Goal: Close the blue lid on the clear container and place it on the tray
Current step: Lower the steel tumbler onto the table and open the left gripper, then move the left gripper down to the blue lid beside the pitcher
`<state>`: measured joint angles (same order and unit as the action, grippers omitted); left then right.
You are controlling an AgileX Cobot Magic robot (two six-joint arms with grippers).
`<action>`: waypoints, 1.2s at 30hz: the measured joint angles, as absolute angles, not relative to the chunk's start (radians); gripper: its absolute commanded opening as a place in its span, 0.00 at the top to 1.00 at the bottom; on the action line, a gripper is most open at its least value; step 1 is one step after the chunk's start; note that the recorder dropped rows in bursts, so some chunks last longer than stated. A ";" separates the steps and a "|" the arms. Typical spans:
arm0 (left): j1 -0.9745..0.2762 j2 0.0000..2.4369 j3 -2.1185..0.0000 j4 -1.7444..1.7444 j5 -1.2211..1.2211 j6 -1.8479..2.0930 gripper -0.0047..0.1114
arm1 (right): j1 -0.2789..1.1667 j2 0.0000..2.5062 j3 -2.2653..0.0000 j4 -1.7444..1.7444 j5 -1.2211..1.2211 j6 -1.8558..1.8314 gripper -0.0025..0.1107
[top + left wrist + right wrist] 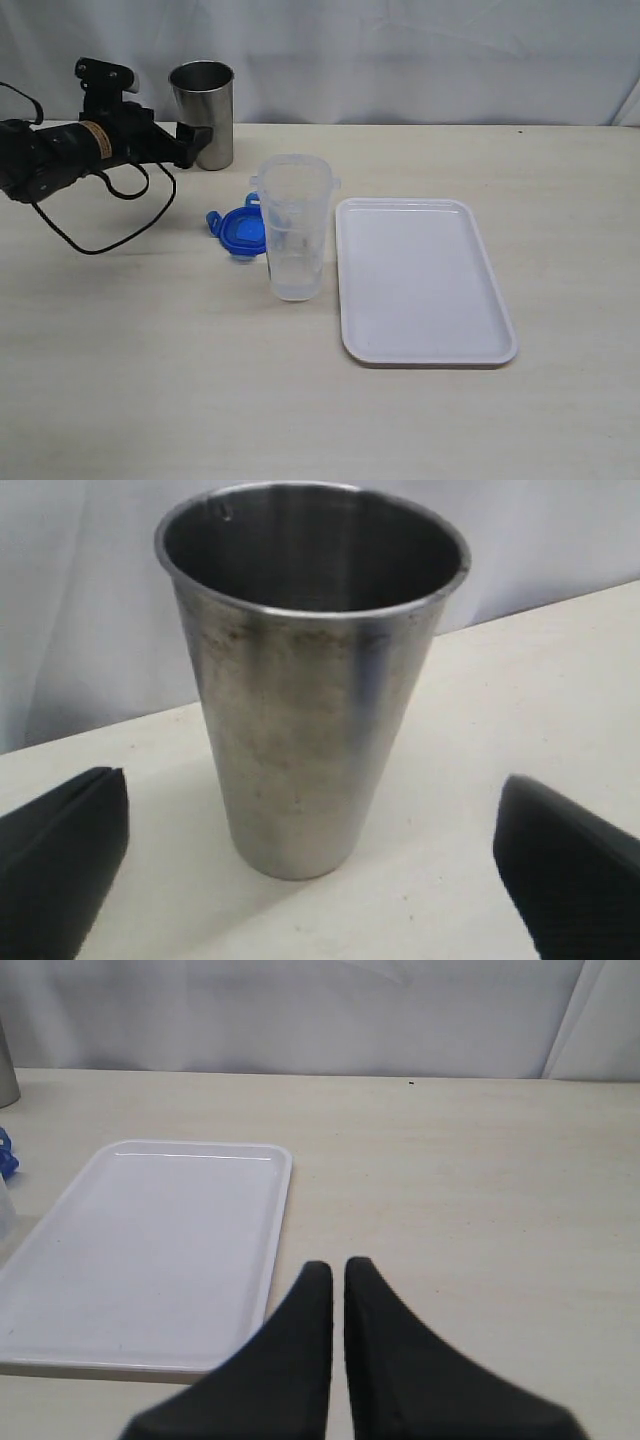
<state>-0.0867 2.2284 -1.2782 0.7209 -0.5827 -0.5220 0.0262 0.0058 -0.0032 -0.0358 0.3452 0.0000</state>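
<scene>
The clear container point(293, 228) stands upright and uncovered in the middle of the table. The blue lid point(236, 229) lies flat on the table just behind and left of it, partly seen through its wall. The white tray point(425, 280) lies bare right of the container. My left gripper point(193, 143) hovers at the back left, open, its fingers point(62, 850) spread wide on either side of the steel cup point(305, 670) without touching it. My right gripper point(337, 1266) is shut on nothing, high over the table beside the tray point(150, 1245); the exterior view does not show it.
The grey steel cup point(204, 112) stands upright at the back left, near the white backdrop. A black cable point(105, 240) loops from the left arm onto the table. A sliver of the lid point(5, 1155) shows at the edge of the right wrist view.
</scene>
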 measured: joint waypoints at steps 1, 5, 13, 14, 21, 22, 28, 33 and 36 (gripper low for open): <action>-0.087 2.212 -1.261 0.721 -0.584 -0.522 0.17 | 0.026 0.006 -0.003 -0.036 0.345 0.000 0.94; -0.087 2.152 -1.192 0.721 -0.584 -0.522 0.17 | 0.026 0.006 -0.003 -0.036 0.345 0.000 0.94; -0.087 1.924 -1.043 0.725 -0.437 -0.496 0.17 | 0.026 0.006 -0.003 -0.036 0.345 0.000 0.94; -0.087 1.891 -1.040 0.725 -0.387 -0.503 0.17 | 0.026 0.006 -0.003 -0.036 0.345 0.000 0.94; -0.087 1.599 -1.038 0.686 0.201 -0.565 0.17 | 0.026 0.006 -0.003 -0.036 0.345 0.000 0.94; -0.087 1.573 -1.040 0.644 0.291 -0.538 0.17 | 0.026 0.006 -0.003 -0.036 0.345 0.000 0.94; -0.085 1.551 -1.088 0.131 0.598 -0.020 0.17 | 0.026 0.006 -0.003 -0.036 0.345 0.000 0.94; -0.085 1.551 -1.099 -0.264 0.658 0.266 0.17 | 0.026 0.006 -0.003 -0.036 0.345 0.000 0.94; -0.085 1.551 -1.099 -0.343 0.651 0.318 0.17 | 0.026 0.006 -0.003 -0.036 0.345 0.000 0.94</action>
